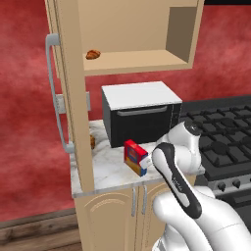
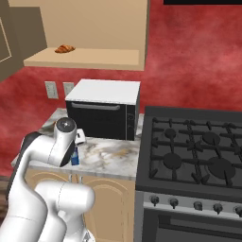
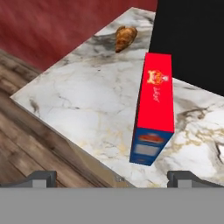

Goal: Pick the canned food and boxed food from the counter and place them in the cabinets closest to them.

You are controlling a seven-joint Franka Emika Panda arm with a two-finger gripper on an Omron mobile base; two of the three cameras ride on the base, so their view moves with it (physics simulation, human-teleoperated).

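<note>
The boxed food (image 3: 155, 100), a red carton with a blue end, stands upright on the marble counter (image 3: 83, 96) just ahead of my gripper (image 3: 113, 178). The gripper is open and holds nothing, its two dark fingertips (image 3: 41, 178) wide apart, with the carton a little right of their middle. The carton (image 1: 135, 157) stands near the counter's front edge (image 1: 108, 174), in front of the microwave, with my white wrist right beside it. Above it the tan wall cabinet (image 1: 137, 61) is open. The canned food is out of view.
A black microwave (image 1: 142, 117) with a white top stands behind the carton. One croissant (image 1: 93, 54) lies on the cabinet shelf, another (image 3: 124, 37) on the counter's far corner. The open cabinet door (image 1: 73, 98) hangs at the left. A black gas stove (image 2: 198, 151) adjoins on the right.
</note>
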